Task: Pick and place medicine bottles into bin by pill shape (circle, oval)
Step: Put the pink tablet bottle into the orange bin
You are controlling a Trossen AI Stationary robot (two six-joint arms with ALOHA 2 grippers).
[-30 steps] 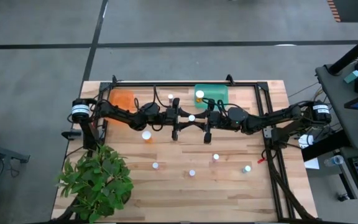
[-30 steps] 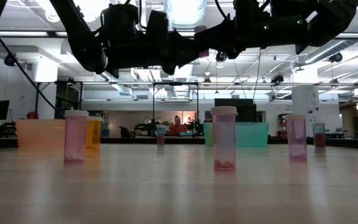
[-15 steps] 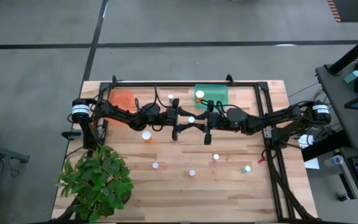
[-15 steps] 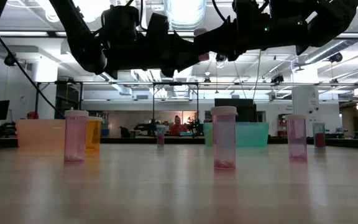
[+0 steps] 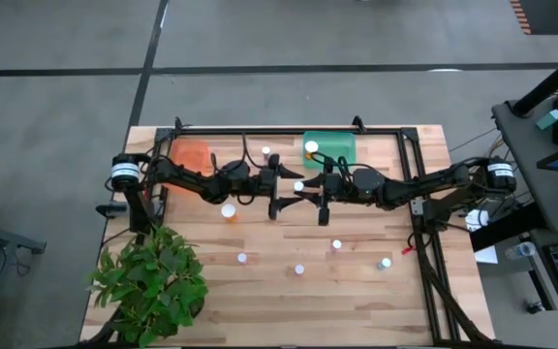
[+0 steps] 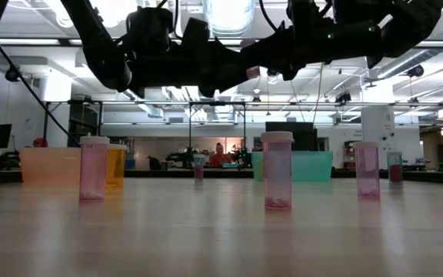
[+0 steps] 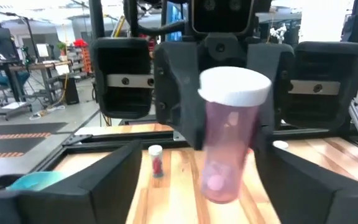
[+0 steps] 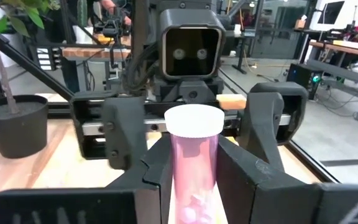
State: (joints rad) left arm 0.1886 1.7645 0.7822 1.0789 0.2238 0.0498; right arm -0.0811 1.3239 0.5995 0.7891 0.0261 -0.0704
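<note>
1 pink, white-capped medicine bottle (image 8: 193,165) holds round pills.

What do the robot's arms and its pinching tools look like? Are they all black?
Mostly. Both arms are dark and jointed, with black cables looped alongside and a pale band near each base. The left tool has blocky dark fingers with a pale bar behind and a square housing above; the right tool has similar chunky black fingers.

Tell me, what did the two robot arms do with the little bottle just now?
The left gripper opened wide and let go of the pink bottle. The right gripper holds it alone now, up in the air between the arms. The arms barely moved, and the other bottles on the table stayed put.
</note>
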